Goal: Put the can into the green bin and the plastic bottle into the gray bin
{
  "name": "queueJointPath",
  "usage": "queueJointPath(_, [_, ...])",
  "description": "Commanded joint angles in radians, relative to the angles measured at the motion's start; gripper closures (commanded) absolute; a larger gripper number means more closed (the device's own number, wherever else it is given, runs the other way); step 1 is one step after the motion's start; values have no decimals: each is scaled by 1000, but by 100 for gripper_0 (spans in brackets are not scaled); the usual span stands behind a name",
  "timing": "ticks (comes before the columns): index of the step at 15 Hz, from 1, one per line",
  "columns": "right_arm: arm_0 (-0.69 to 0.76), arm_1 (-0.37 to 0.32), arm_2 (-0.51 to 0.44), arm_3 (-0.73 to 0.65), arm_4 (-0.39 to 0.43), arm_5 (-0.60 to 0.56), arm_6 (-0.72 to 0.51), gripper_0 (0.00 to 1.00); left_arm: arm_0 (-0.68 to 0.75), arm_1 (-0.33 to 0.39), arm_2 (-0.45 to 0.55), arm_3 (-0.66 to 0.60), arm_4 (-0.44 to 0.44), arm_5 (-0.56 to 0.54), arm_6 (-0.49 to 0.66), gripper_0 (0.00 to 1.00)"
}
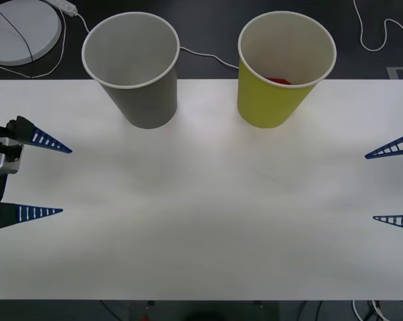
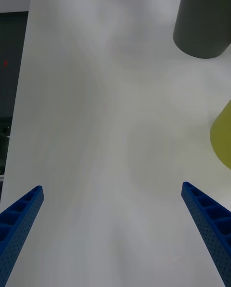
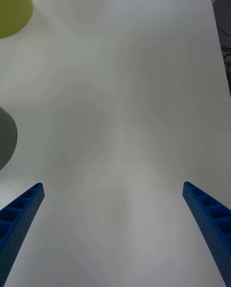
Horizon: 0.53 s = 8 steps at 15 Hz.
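Light is even and diffuse, apparently from overhead. The white table reads bright, near washed out, with faint mottled grey patches and no hard glare. Soft short shadows sit at the base of the gray bin and the green bin, falling toward the robot. The bins' pale insides are evenly lit; a small red patch is visible low inside the green bin. The floor beyond the table is dark. The front view is fairly sharp, with blue fingers crisp. In the wrist views the table is soft and smeary, bin edges slightly blurred; near fingers show their dotted texture clearly.
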Motion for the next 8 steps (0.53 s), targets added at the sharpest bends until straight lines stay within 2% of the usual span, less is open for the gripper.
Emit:
queueJointPath(1, [0, 0, 0, 0, 0, 0, 0, 0, -2, 0, -1, 1, -3, -20, -4, 0])
queueJointPath(8, [0, 0, 0, 0, 0, 0, 0, 0, -2, 0, -1, 1, -5, -23, -9, 0])
